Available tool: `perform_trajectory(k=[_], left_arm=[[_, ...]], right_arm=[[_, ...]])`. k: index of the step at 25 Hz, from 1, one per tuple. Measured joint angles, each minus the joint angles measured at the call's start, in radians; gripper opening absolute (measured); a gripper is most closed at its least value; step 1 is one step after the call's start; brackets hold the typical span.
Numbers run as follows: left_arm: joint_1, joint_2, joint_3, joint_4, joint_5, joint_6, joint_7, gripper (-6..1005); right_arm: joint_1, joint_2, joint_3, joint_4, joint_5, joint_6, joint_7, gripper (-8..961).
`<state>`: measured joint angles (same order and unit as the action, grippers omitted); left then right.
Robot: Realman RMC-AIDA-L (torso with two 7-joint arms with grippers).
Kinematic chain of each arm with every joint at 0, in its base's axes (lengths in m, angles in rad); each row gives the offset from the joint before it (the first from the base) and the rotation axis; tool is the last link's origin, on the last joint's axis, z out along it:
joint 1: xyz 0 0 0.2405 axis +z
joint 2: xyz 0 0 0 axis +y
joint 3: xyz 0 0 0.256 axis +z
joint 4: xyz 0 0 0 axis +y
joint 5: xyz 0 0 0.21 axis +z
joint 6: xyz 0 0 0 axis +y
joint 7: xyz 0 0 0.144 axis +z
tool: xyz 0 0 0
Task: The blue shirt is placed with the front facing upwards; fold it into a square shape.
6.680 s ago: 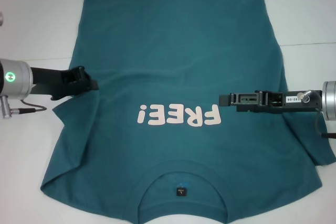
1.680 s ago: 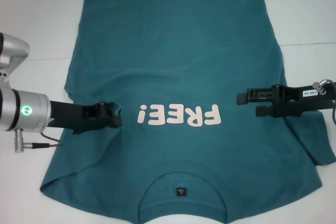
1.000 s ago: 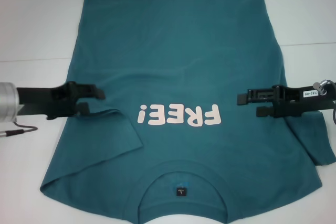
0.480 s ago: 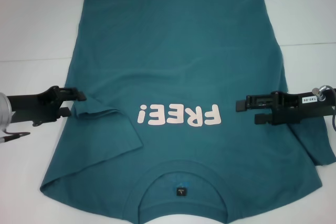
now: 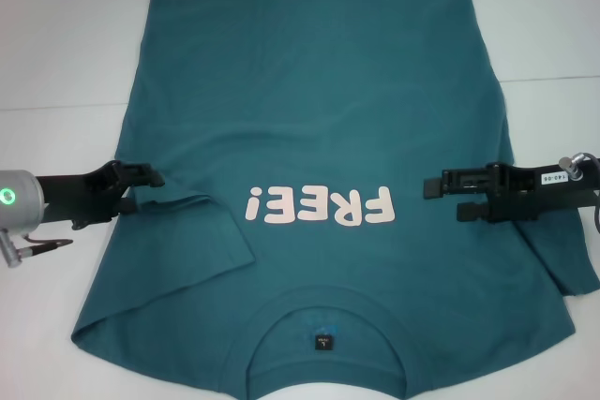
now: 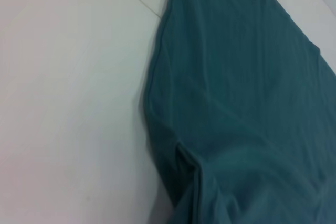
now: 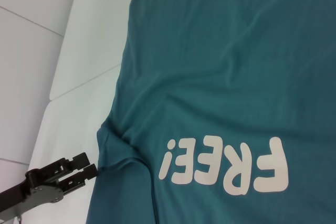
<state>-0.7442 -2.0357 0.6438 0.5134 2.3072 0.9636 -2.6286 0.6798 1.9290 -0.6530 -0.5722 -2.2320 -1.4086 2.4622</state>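
Both jaws wide, empty; your left gripper (image 5: 148, 188) may snag the shirt's (image 5: 319, 81) folded sleeve (image 5: 192, 231), undoing it.

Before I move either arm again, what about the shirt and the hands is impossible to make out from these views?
- Blue shirt: the collar-side hem is cut off by the head view's lower edge.
- Neck label: print too small to read in the head view.
- Right sleeve: partly hidden under the right hand and arm in the head view.
- Left hand: its own wrist view shows none of it.
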Motion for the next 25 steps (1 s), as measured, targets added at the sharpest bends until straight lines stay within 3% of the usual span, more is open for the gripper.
perform_trajectory(k=[14,25], left_arm=[[-0.044,-0.007,0.038,-0.051,0.0,-0.085,0.011,611],[-0.033,-0.003,0.04,-0.02,0.002,-0.069,0.002,603]], right_arm=[[-0.002,-0.001,0.001,0.0,0.0,0.0,0.001,904],[-0.004,-0.001,0.003,0.0,0.0,-0.001,0.001,903]])
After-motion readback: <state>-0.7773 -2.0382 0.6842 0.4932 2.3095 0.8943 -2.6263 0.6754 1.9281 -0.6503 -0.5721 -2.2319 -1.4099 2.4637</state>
